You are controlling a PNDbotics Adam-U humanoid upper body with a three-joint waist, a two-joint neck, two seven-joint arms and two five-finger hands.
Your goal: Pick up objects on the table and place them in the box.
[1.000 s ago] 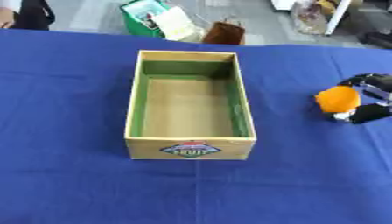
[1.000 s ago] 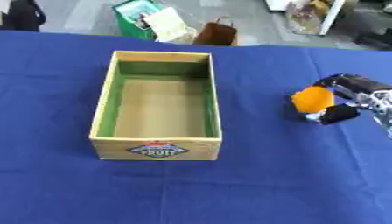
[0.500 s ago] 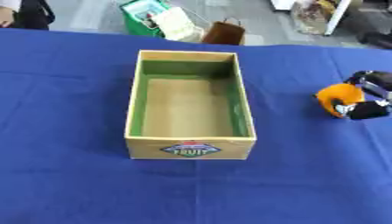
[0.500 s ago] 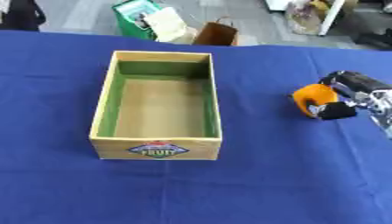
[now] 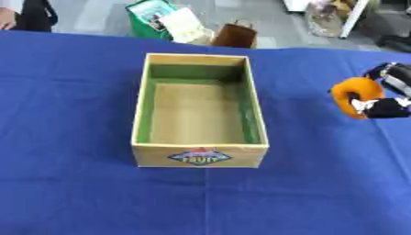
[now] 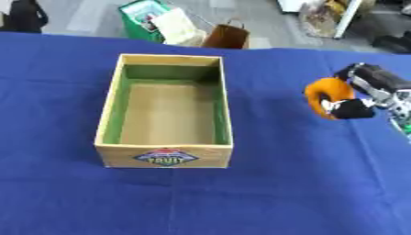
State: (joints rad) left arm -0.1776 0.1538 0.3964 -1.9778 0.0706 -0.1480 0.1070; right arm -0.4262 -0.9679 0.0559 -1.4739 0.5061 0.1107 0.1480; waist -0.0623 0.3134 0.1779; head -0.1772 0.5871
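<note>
An open cardboard box [image 6: 108,126] with green inner walls and a fruit label on its front stands in the middle of the blue table; nothing lies inside it. To its right, my right hand [image 6: 365,92] comes in from the right edge with its fingers and thumb curled round an orange round object [image 6: 321,94]. The object is a short way right of the box's right wall [image 6: 224,114]; whether it is off the cloth I cannot tell. My left hand shows in neither view.
The blue cloth [image 5: 80,193] covers the whole table. Beyond the far edge, on the floor, stand a green bag of papers [image 5: 164,20] and a brown paper bag [image 5: 235,36].
The right hand has closed its thumb and fingers round the orange object and stays at the right side. The box has not moved.
</note>
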